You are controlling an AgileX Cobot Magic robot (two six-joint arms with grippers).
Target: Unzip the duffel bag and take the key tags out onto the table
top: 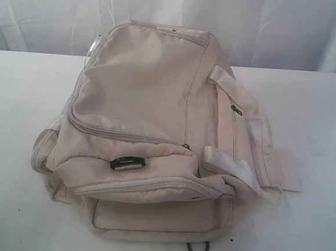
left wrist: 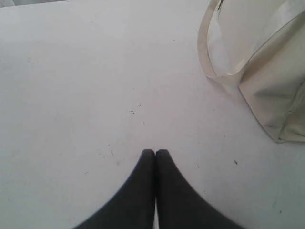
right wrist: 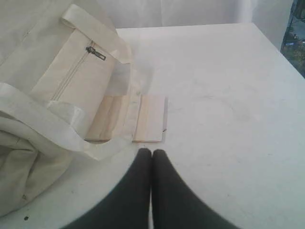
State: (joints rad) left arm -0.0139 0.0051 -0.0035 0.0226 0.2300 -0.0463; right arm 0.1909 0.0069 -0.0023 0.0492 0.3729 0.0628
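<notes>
The cream duffel bag [top: 150, 130] lies in the middle of the white table [top: 299, 229] with its grey zippers closed. A zipper pull [top: 186, 147] sits at the corner of the top panel, and another pull [right wrist: 95, 53] is on a side pocket. No arm shows in the exterior view. My left gripper [left wrist: 155, 151] is shut with nothing in it, over bare table, a corner of the duffel bag [left wrist: 276, 86] off to one side. My right gripper [right wrist: 152, 151] is shut and empty, just short of the bag's strap pad [right wrist: 150, 119]. The key tags are hidden.
A black strap ring [top: 127, 164] sits on the bag's front end. A dark loop [top: 198, 250] pokes out under the bag at the near edge. Webbing handles [top: 252, 161] drape over the bag's right side. White curtain hangs behind the table.
</notes>
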